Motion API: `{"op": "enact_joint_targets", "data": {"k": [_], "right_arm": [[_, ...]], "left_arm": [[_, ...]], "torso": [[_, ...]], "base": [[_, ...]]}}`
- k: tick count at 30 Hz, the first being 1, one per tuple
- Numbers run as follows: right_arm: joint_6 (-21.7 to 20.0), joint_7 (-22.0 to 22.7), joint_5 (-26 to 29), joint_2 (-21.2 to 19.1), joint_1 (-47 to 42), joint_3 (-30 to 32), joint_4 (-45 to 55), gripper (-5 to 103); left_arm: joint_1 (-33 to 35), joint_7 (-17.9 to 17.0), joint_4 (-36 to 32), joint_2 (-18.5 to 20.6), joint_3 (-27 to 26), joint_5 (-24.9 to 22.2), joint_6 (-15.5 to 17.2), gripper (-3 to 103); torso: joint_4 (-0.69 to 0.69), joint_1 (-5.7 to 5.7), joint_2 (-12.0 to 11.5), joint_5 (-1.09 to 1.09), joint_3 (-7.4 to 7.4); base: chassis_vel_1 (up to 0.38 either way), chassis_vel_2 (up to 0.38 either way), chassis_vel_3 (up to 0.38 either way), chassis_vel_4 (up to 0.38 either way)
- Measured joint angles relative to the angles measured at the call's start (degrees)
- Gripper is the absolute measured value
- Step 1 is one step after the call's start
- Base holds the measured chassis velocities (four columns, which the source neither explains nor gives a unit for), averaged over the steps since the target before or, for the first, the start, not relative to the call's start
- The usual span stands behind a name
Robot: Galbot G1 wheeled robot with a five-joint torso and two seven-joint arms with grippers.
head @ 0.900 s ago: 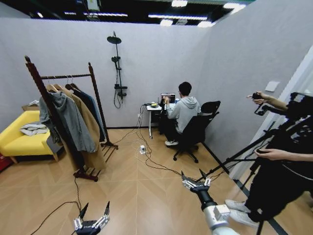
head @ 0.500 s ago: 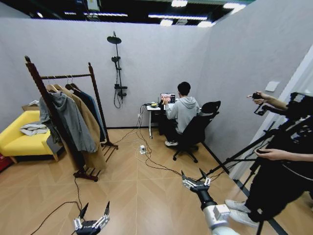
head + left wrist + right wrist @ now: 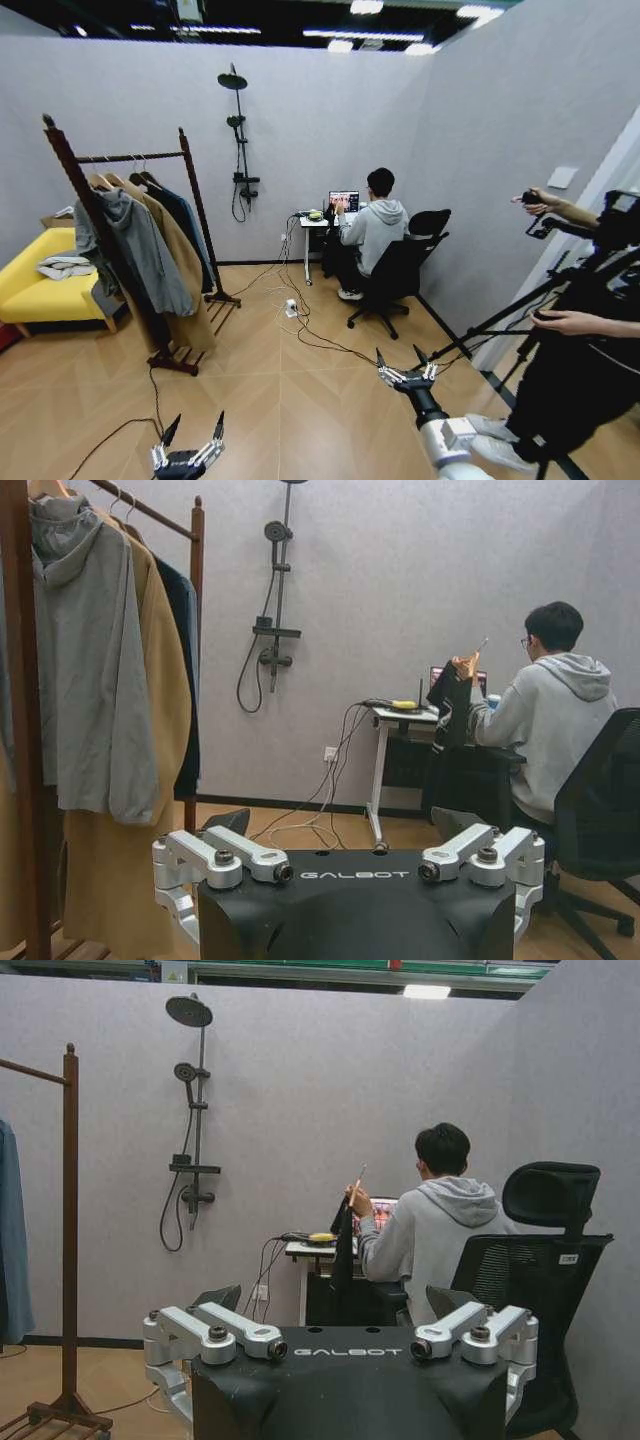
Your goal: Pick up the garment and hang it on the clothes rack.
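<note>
The garment (image 3: 452,698) is a small black piece of fabric that the seated person's hand holds up at the desk, with a thin hook above it; the right wrist view shows the garment (image 3: 343,1242) too. The clothes rack (image 3: 186,190) stands at the left of the room, dark reddish wood with two posts and a bar; one post (image 3: 16,710) is close in the left wrist view. My left gripper (image 3: 190,436) hangs open low over the floor. My right gripper (image 3: 403,362) is open too, off to the right. Both are far from the garment.
A grey hooded jacket (image 3: 130,250), a tan coat (image 3: 180,275) and a dark blue garment hang on the rack. A yellow sofa (image 3: 30,295) sits far left. Cables (image 3: 300,325) cross the floor. An office chair (image 3: 400,270) and a tripod (image 3: 500,320) with a standing person are on the right.
The whole picture has shifted a little, so the camera has moved. Both grippers stay open and nearly in place.
</note>
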Motion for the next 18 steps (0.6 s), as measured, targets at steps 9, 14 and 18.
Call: {"op": "enact_joint_targets", "data": {"k": [9, 14, 18], "right_arm": [[1.4, -0.6, 0.0, -0.1, -0.2, 0.2, -0.3, 100], [1.8, -1.0, -0.1, -0.3, -0.4, 0.4, -0.3, 100], [2.0, -1.0, -0.1, -0.3, -0.6, 0.4, -0.2, 100]], "left_arm": [[0.0, 0.0, 0.0, 0.0, 0.0, 0.0, 0.0, 100], [0.0, 0.0, 0.0, 0.0, 0.0, 0.0, 0.0, 100], [0.0, 0.0, 0.0, 0.0, 0.0, 0.0, 0.0, 100]], "torso": [[0.0, 0.0, 0.0, -0.01, 0.0], [0.0, 0.0, 0.0, -0.01, 0.0], [0.0, 0.02, 0.0, -0.03, 0.0]], "base": [[-0.244, 0.238, 0.254, -0.237], [-0.321, 0.328, 0.318, -0.324], [-0.363, 0.371, 0.363, -0.359]]}}
